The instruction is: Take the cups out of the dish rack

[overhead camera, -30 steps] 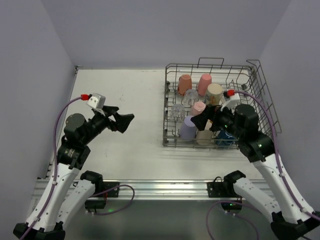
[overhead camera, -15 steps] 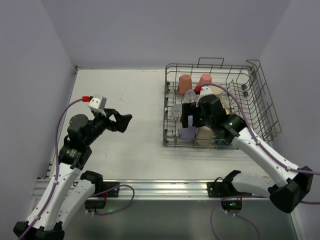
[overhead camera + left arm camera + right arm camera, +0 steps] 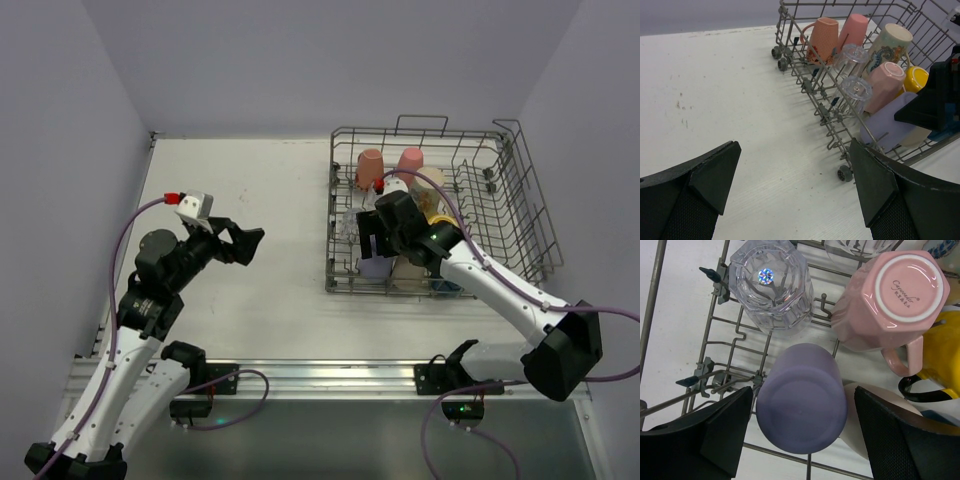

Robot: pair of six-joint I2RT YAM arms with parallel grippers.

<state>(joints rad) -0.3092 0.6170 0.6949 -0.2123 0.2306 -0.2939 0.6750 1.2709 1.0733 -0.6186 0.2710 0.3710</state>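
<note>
One upturned lavender cup (image 3: 800, 390) in the grey wire dish rack (image 3: 500, 215) sat between parted fingers (image 3: 715, 440) of the right gripper (image 3: 803, 405); the left gripper (image 3: 793, 150) gaped wide.

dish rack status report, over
Left gripper open, clear of dish rack. Right gripper open, astride lavender cup. Glass tumbler and pink mug close beside.

Grey wire dish rack (image 3: 505, 205), inverted lavender cup (image 3: 801, 397), pink mug (image 3: 890, 300), clear tumbler (image 3: 771, 282) crowded inside.
</note>
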